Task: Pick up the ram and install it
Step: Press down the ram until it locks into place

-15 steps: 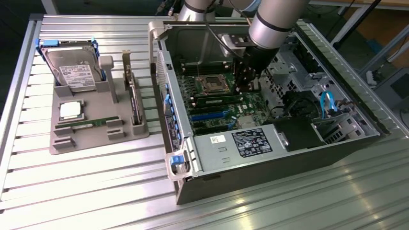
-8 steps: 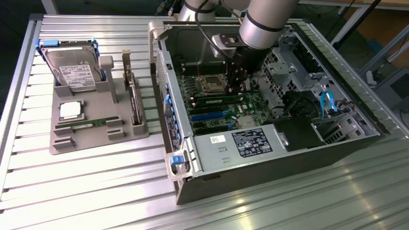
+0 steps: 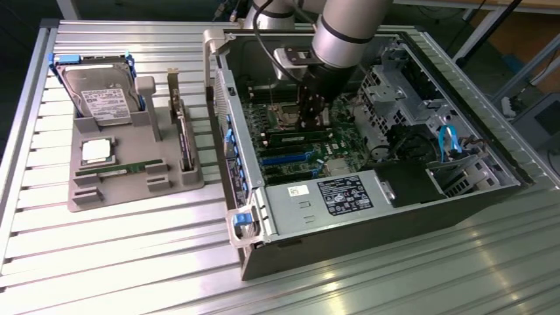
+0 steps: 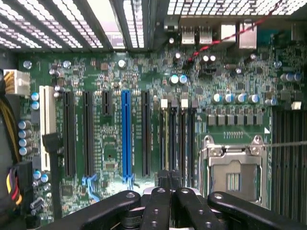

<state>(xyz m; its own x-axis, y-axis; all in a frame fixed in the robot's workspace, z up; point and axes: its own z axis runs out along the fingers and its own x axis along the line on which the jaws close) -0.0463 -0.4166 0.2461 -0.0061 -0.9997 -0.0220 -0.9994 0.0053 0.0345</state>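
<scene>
One arm reaches down from 12 o'clock in the exterior view into the open computer case (image 3: 289, 259), which lies on its side on the slatted tabletop (image 3: 131, 262).

1. Claw (image 3: 311, 123): closed. The black fingers (image 4: 158, 201) are drawn together and stand over the motherboard (image 3: 278, 117), directly above the bank of memory slots (image 4: 184, 139). The pictures do not settle whether the fingertips pinch anything or merely rest on it.

2. Ram (image 3: 293, 138): a long green stick with dark chips, standing on edge in the motherboard near the centre of the case. It runs from 9 o'clock to 3 o'clock in the exterior view, and the claw is just above its 3 o'clock half.

3. Motherboard detail, wrist view: a blue expansion slot (image 4: 126, 134) sits among black ones beside the memory slots. The open processor socket (image 4: 232, 177), with its metal frame, lies on the memory slots' other side.

4. Case interior: the power supply (image 3: 350, 193), with a white and black label, lies at 6 o'clock of the ram.

5. Parts tray (image 3: 131, 197): a grey tray at 9 o'clock of the case, well apart from the claw. It carries:
   - a hard drive (image 3: 101, 92) at its 12 o'clock end;
   - a square silver processor chip (image 3: 96, 151) below the drive;
   - a second green memory stick (image 3: 115, 169) standing on edge at 6 o'clock of the chip;
   - a bracketed expansion card (image 3: 183, 141) standing on edge along its 3 o'clock side.
</scene>
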